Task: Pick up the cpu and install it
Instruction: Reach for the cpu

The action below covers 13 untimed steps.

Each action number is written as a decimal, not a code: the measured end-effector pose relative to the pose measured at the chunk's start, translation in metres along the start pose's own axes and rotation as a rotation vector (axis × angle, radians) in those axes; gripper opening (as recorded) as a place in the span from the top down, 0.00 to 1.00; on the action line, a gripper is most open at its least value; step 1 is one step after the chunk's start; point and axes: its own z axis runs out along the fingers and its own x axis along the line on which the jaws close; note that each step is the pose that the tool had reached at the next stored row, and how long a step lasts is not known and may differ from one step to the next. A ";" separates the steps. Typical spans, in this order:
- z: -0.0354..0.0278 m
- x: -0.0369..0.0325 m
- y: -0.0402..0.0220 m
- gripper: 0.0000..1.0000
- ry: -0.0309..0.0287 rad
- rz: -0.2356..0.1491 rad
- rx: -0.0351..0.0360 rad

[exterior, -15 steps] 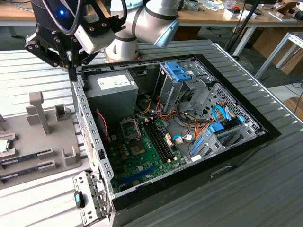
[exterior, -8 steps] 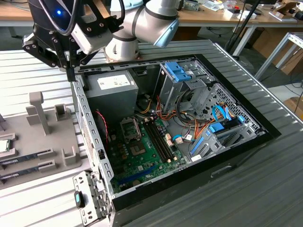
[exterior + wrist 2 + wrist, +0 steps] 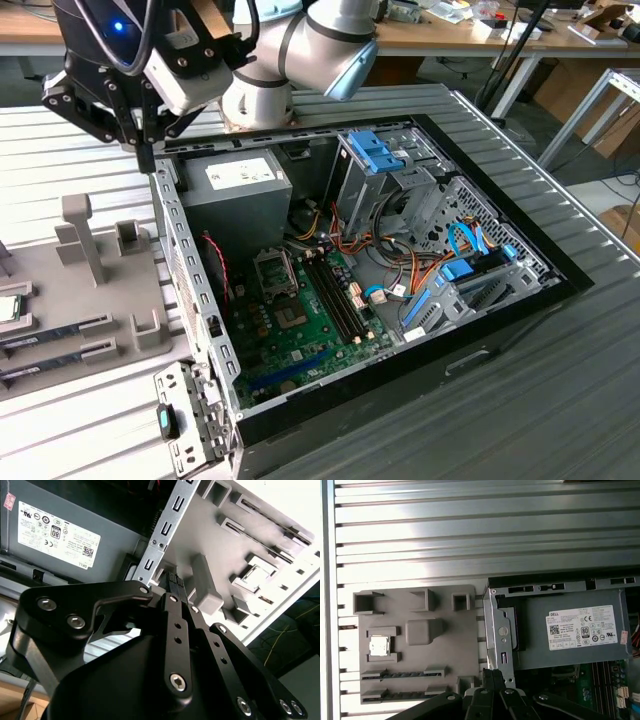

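The cpu (image 3: 8,308) is a small silvery square with a thin green rim. It lies in a pocket of the grey fixture tray (image 3: 110,290) at the exterior view's left, outside the computer case. In the first wrist view the cpu (image 3: 379,645) sits in its holder, well off to the side of my gripper (image 3: 492,674). My gripper (image 3: 147,158) hangs over the case's back corner beside the grey power-supply box (image 3: 240,185). Its black fingers (image 3: 173,577) are pressed together with nothing between them. The motherboard's open socket (image 3: 275,270) lies inside the case.
Dark memory sticks (image 3: 55,330) lie in slots on the tray near the cpu. Grey upright posts (image 3: 85,235) stand on the tray. The case's metal side wall (image 3: 185,280) rises between tray and motherboard. Drive cages and cables (image 3: 430,230) fill the case's far side.
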 end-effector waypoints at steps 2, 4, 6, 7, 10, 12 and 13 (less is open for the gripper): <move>0.0000 0.0008 -0.0001 0.89 0.0000 0.000 0.0000; 0.0000 0.0014 -0.0001 0.89 0.0000 0.000 0.0000; 0.0001 0.0020 -0.0002 0.89 0.0000 0.000 0.0001; 0.0001 0.0023 -0.0002 0.89 0.0000 0.000 0.0000; 0.0003 0.0032 -0.0002 0.89 -0.0001 0.000 0.0000; 0.0005 0.0036 -0.0003 0.89 0.0000 0.000 0.0000; 0.0005 0.0037 -0.0003 0.89 0.0000 0.000 0.0000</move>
